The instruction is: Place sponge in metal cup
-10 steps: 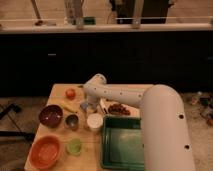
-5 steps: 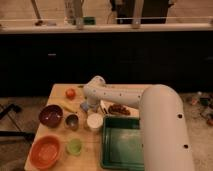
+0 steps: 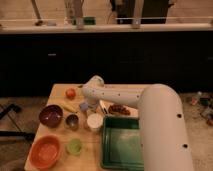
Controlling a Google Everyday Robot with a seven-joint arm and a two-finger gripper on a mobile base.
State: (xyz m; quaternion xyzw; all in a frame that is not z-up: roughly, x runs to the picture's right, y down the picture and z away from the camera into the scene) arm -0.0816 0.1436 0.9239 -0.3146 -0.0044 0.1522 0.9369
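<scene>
Camera view: the soft, light sponge [image 3: 83,107], seen at the gripper [image 3: 85,103] near the metal cup [image 3: 72,120], is likely best pinched mid-body; whether it is clenched cannot be told.

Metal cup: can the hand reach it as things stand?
Probably yes. The hand hangs just behind the metal cup, nothing between them; the white cup and purple bowl flank it but leave its top uncovered.
</scene>
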